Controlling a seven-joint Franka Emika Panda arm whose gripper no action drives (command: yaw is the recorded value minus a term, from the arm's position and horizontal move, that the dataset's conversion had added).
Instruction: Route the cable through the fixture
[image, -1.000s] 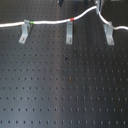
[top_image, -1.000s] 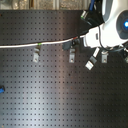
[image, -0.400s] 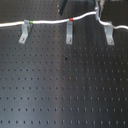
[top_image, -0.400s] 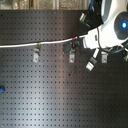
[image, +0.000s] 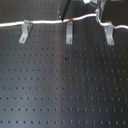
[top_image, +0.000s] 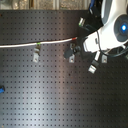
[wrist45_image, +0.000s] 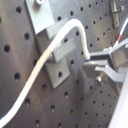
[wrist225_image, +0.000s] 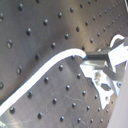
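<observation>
White cable (image: 47, 22) runs along the far edge of the black perforated tabletop (image: 60, 85), lying across the top of the first clip (image: 23, 34) and behind the middle clip (image: 69, 35), with its green band (image: 30, 22) by the first and its red band (image: 69, 20) by the middle one. This leaves the routed stretch straight but not yet seated in the middle clip. Past there it rises to the gripper (wrist45_image: 92, 65), whose jaws are clamped on the cable in the first wrist view, probably so the slack can be steered over the third clip (image: 109, 36). There the cable sags across the bracket and seems only loosely laid.
</observation>
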